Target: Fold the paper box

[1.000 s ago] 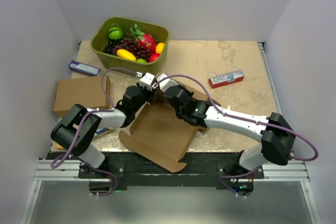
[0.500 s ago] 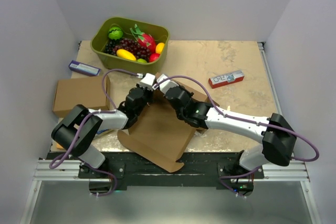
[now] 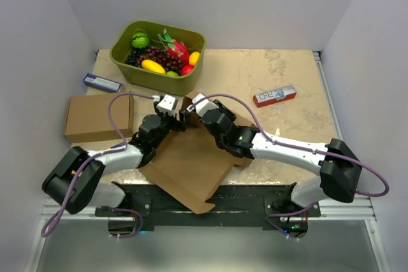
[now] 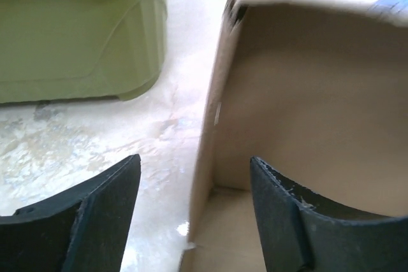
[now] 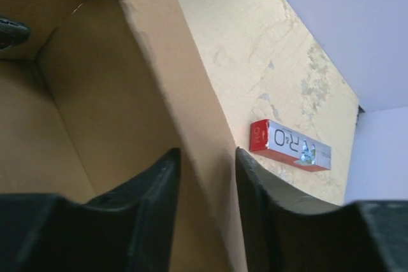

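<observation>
Pale grey walls close in a mottled tan table, and I work at its middle. My left pincer has just sprung wide: one finger is out over the bare table, the other inside the box, and the upright left wall passes between them with neither pad on it. My right pincer has loosened too. Its jaws sit close on either face of the right wall, and I cannot tell whether they still pinch it or only bracket it.

A second ago both were clamped together at the box's far end. Since then my left arm has swung back to the left, and the box has slid and turned a little. It lies between my arms, its far corner raised, its flat near panel hanging over the near table edge. I take this as letting go after standing the far walls up. If they hold, the flaps and lid are still to fold.

Beyond the left pincer is the green tub of fruit. The other box is at far left, a blue pack behind it. A red carton lies off to the right.
</observation>
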`<move>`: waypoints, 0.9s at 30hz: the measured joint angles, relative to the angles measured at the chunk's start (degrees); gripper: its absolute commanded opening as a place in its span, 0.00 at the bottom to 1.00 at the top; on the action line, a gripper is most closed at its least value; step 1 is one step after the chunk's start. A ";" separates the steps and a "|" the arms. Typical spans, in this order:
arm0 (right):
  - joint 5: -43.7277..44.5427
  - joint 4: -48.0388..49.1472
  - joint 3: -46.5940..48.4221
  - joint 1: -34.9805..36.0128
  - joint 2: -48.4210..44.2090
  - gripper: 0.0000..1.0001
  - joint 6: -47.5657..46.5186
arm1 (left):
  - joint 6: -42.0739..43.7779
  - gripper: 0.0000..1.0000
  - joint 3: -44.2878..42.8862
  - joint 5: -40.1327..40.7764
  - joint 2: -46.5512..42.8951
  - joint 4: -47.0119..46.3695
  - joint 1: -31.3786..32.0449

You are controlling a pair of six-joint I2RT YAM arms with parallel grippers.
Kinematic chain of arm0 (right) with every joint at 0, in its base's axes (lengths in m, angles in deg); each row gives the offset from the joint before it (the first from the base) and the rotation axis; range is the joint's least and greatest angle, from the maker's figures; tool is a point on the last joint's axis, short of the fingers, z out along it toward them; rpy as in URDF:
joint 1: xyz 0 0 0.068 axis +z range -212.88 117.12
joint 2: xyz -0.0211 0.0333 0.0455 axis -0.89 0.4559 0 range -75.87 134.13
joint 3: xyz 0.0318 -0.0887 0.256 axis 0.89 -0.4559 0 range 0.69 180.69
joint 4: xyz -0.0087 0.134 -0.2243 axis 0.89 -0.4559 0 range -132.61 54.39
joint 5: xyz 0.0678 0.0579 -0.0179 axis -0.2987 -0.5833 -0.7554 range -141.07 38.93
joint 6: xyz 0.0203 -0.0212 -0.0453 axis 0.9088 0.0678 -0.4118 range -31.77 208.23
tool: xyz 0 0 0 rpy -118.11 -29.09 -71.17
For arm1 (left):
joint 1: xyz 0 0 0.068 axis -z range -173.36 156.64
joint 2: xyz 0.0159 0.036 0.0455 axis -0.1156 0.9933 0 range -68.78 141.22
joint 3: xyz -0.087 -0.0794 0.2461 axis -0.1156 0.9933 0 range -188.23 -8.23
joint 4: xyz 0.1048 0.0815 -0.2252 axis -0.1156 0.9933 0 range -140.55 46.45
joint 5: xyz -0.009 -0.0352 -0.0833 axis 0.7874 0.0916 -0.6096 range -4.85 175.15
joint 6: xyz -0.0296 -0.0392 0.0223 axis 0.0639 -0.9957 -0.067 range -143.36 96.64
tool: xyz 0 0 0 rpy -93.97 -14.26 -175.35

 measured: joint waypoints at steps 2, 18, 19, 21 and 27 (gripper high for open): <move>-0.87 -0.37 -0.44 0.33 -0.90 0.56 0.79 | -1.51 0.75 0.72 -0.76 -3.17 0.68 0.00; -10.73 -6.49 -4.04 1.46 -16.24 0.86 13.27 | -14.29 0.88 -3.56 -4.57 -26.38 22.23 -3.30; -11.47 -6.73 -4.04 1.46 -17.53 0.92 14.71 | -14.45 0.88 -4.76 -5.29 -26.10 23.08 -3.65; -12.50 -8.31 -4.02 1.46 -20.24 0.93 19.17 | -15.08 0.88 -8.11 -7.78 -24.33 24.94 -4.98; -14.73 -17.44 -1.36 -1.25 -25.07 0.92 36.02 | -16.79 0.88 -15.08 -14.29 -14.73 25.20 -8.15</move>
